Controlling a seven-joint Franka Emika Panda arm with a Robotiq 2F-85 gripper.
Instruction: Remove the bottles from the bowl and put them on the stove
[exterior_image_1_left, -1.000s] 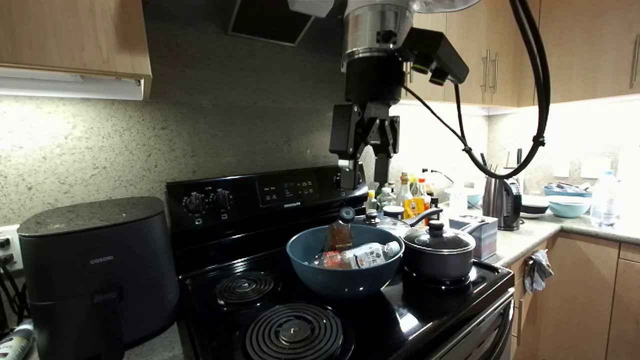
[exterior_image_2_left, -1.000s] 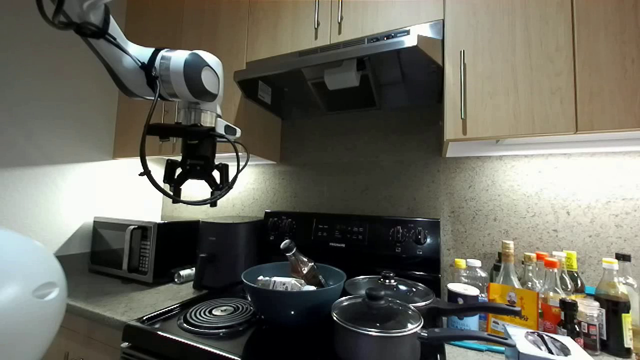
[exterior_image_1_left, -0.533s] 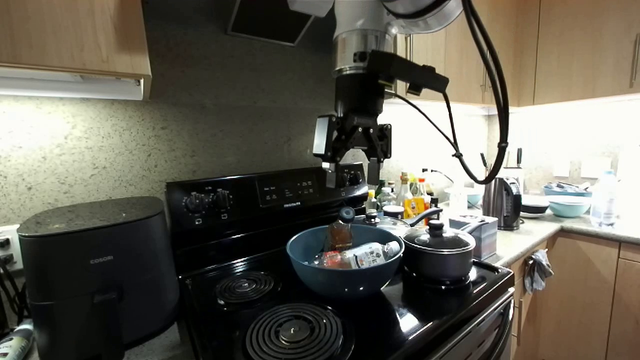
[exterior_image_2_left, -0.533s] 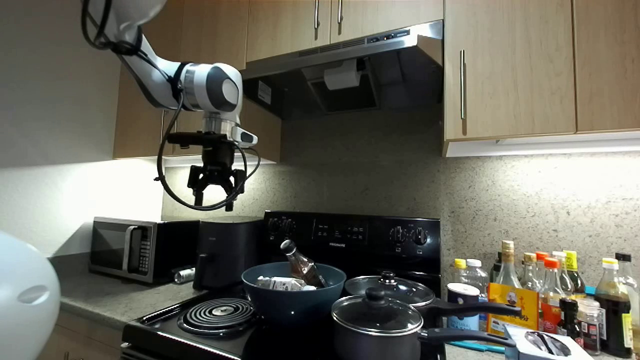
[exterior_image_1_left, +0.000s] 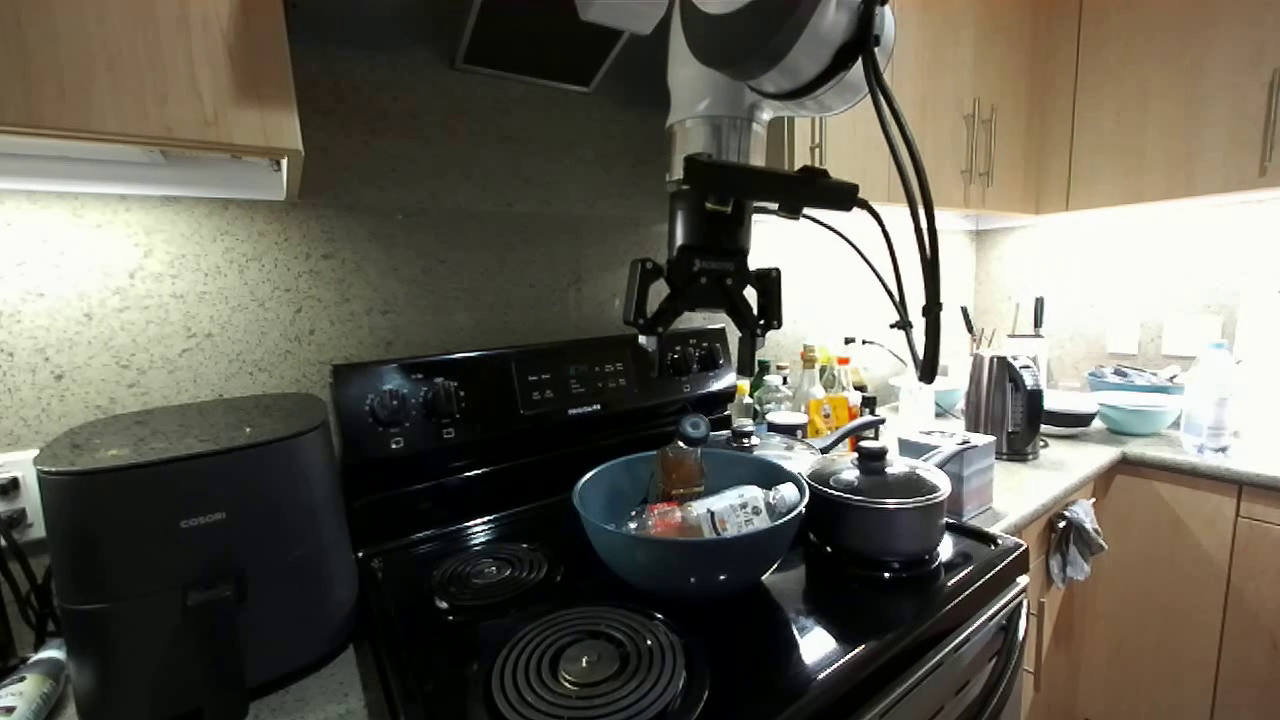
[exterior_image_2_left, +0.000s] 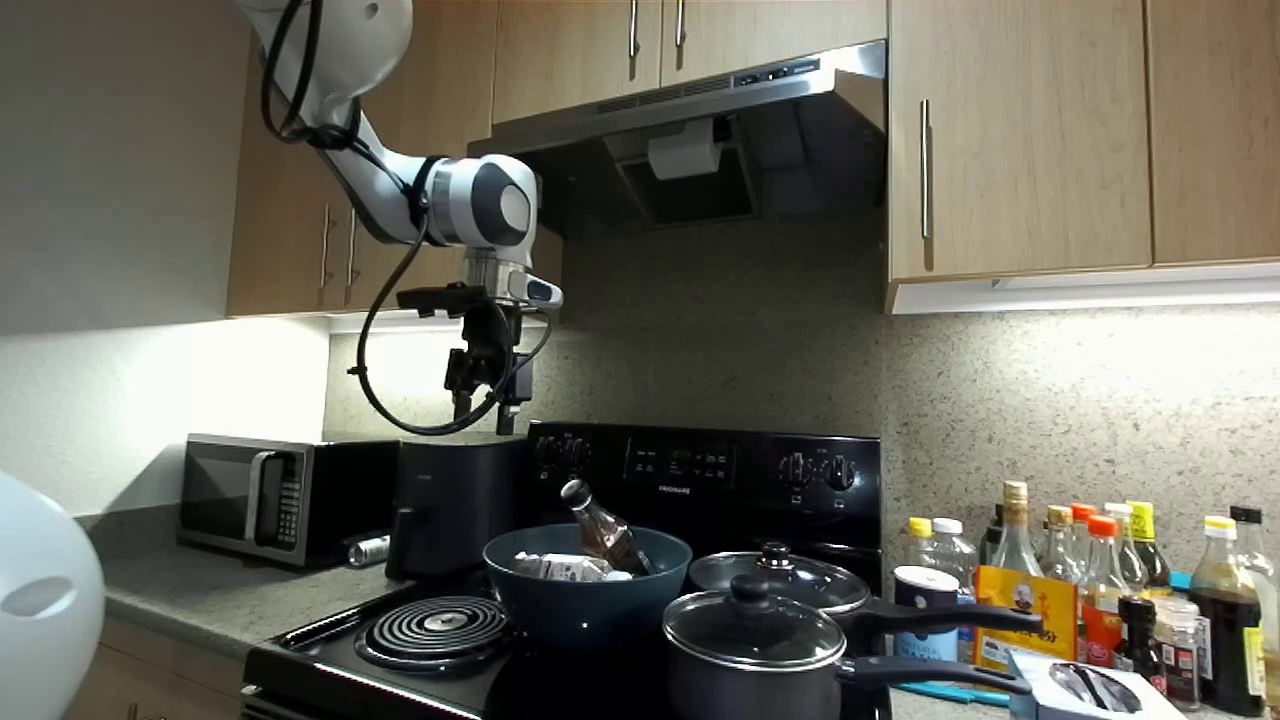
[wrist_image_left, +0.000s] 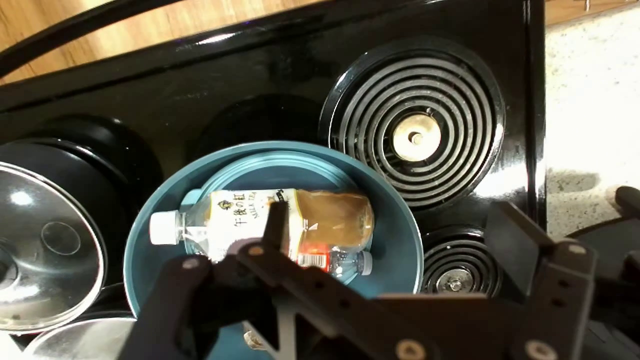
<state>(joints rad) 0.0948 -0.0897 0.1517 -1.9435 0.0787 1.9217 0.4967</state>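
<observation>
The deep blue bowl (exterior_image_1_left: 690, 570) stands on the black stove (exterior_image_1_left: 760, 650). Inside it lies a pale bottle (exterior_image_1_left: 735, 512) with tan contents and a white cap; it also shows in the wrist view (wrist_image_left: 335, 220). A brown bottle (exterior_image_2_left: 608, 535) with a dark cap leans up against the bowl's rim in both exterior views. A clear bottle (wrist_image_left: 345, 262) with a red label and blue-grey cap lies partly under the pale one. My gripper (exterior_image_1_left: 699, 355) is open and empty, pointing down, well above the bowl and bottles. Its fingers hide part of the bowl in the wrist view (wrist_image_left: 395, 220).
Bare coil burners (exterior_image_1_left: 590, 660) (wrist_image_left: 455, 280) lie beside the bowl. A lidded black pot (exterior_image_1_left: 875, 510) and a lidded pan (exterior_image_2_left: 785, 580) stand on its other side. A grey air fryer (exterior_image_1_left: 195, 560) and the control panel (exterior_image_1_left: 575, 380) border the stove. Condiment bottles (exterior_image_2_left: 1100, 570) stand on the counter.
My gripper has moved rightward and a little down in an exterior view, toward the bowl, and has turned about its upright axis. It stays open. The bowl and bottles have not moved.
</observation>
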